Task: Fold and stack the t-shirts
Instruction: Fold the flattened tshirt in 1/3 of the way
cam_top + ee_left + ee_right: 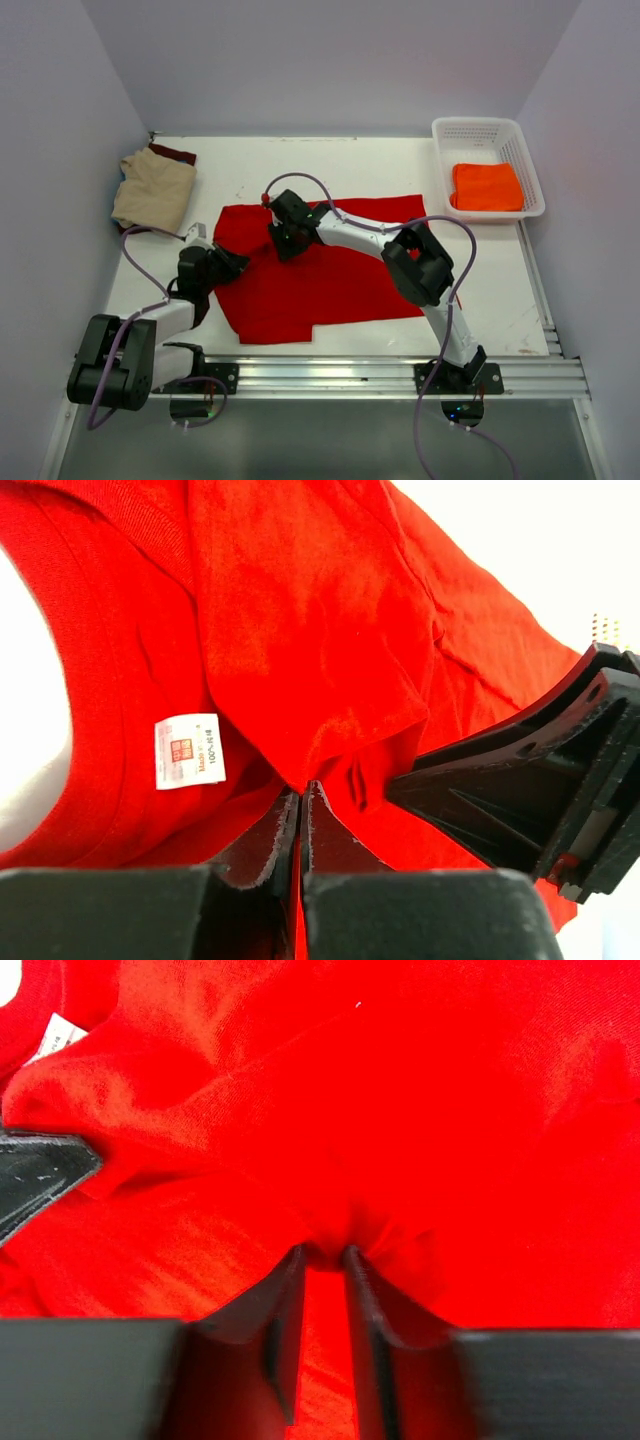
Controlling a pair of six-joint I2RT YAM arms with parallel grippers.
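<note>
1 pinch on red tee (320, 290): L claw (301, 798); R claw (323, 1260) part open.

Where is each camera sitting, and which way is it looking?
Top camera: high up behind the robot, looking down at the table and the spread red t-shirt; both arms show whole.
Left wrist camera: on the left wrist, looking along the left gripper, shut on the red cloth; its fingers and the right gripper show.
Right wrist camera: on the right wrist, looking along the right gripper, part open around a red fold.
Shared: both wrist views show the white neck label.
</note>
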